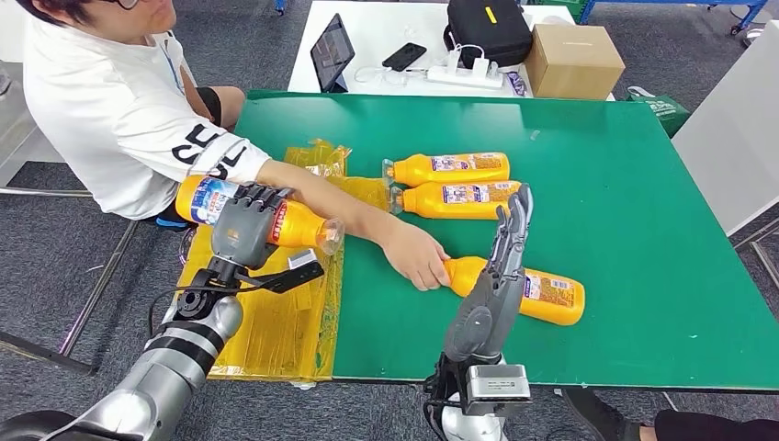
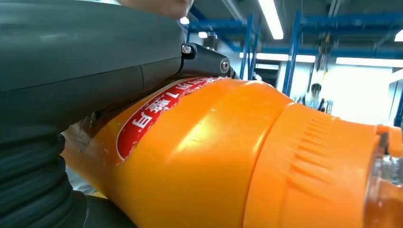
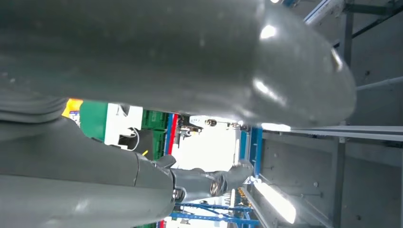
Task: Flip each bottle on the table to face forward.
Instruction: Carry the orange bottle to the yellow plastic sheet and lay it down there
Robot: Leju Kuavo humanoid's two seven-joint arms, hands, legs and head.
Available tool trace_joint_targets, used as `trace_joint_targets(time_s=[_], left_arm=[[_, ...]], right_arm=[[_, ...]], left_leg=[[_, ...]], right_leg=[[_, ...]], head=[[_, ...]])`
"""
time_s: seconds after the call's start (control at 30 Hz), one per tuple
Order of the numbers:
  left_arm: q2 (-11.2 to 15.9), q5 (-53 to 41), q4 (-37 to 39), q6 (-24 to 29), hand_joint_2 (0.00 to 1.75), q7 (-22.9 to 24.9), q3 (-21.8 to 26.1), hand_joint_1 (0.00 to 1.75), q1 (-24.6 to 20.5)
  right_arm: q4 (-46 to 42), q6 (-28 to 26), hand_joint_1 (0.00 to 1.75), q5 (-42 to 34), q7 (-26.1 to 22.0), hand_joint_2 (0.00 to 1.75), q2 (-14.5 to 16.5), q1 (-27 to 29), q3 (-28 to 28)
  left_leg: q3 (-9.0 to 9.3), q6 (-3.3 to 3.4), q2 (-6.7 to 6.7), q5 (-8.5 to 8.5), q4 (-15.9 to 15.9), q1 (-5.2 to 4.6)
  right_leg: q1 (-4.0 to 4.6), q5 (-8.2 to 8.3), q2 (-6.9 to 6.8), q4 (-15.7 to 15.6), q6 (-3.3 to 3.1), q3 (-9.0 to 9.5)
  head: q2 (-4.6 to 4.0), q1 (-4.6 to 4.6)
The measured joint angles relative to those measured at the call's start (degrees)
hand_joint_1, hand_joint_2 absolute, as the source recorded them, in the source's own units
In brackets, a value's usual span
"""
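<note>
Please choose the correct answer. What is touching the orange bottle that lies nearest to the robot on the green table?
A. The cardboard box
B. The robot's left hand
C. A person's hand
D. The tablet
C. In the head view a person's hand rests on the cap end of the nearest bottle, while the robot's left hand holds a different bottle up over the left part of the green table.

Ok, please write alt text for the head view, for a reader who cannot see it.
The robot's left hand holds an orange bottle above yellow plastic sheeting. Its right hand is raised, fingers straight, over a green table with three more orange bottles; a person's hand touches the nearest one.
</note>
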Motion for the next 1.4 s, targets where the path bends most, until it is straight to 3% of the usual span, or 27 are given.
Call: trace_joint_targets(time_s=[0.47,0.9,0.93,0.97,1.03,1.07,1.1,1.4], left_arm=[[4.83,-2.26,8.86,-12.82,1.75,0.88,-2.31,1.75,-0.49],[6.07,-0.94,9.51,-18.86,1.75,1.29,-2.32,1.75,-0.53],[6.12,-0.61,9.53,-19.78,1.75,1.26,-2.32,1.44,-0.61],[6.18,-0.2,9.54,-20.62,1.75,1.18,-2.31,1.0,-0.67],[6.25,0.86,9.54,-21.99,0.87,0.88,-2.27,0.13,-0.72],[6.26,1.47,9.54,-22.58,0.44,0.71,-2.25,0.0,-0.71],[6.26,2.14,9.54,-23.2,0.0,0.51,-2.2,0.0,-0.7],[7.27,10.05,9.04,-31.23,0.0,-5.04,-0.69,0.0,0.98]], right_arm=[[-0.05,1.54,0.0,-6.14,0.0,0.0,-1.97,-0.06,0.34],[0.12,3.86,0.0,-6.75,0.0,0.0,-2.31,0.14,0.15],[0.22,4.35,0.0,-6.92,0.0,0.0,-2.31,0.19,0.11],[0.34,4.83,0.0,-7.06,0.0,0.0,-2.28,0.22,0.06],[0.68,5.86,0.0,-7.21,0.0,0.0,-2.19,0.26,-0.1],[0.91,6.41,0.0,-7.21,0.0,0.0,-2.11,0.27,-0.2],[1.2,7.01,0.0,-7.21,0.0,0.0,-1.98,0.28,-0.33],[4.98,10.45,0.0,-7.61,0.02,0.0,-0.84,0.46,-2.11]], left_leg=[[-0.02,0.0,0.13,0.0,0.0,0.01],[0.02,-0.01,0.1,0.0,0.0,0.01],[0.03,-0.01,0.1,0.0,0.0,0.01],[0.04,-0.01,0.1,0.0,0.0,0.01],[0.06,-0.01,0.1,0.0,-0.01,0.01],[0.07,-0.01,0.09,0.0,-0.01,0.01],[0.08,-0.01,0.09,0.0,-0.01,0.01],[0.65,-0.06,-0.35,-0.07,-0.05,0.0]], right_leg=[[0.0,0.0,0.04,0.0,0.0,-0.04],[0.0,0.0,0.02,0.0,-0.01,0.01],[0.0,0.0,0.02,0.0,-0.01,0.03],[0.0,0.0,0.02,0.0,-0.01,0.04],[0.0,0.0,0.02,0.0,-0.01,0.06],[0.0,0.0,0.02,0.0,-0.01,0.07],[0.0,0.0,0.02,0.0,-0.01,0.09],[-0.01,-0.25,-0.19,-0.04,0.06,0.79]], head=[[0.0,-0.02],[0.0,-0.01],[0.0,-0.01],[0.0,-0.02],[0.0,-0.01],[0.0,-0.01],[0.0,0.0],[0.0,-0.01]])
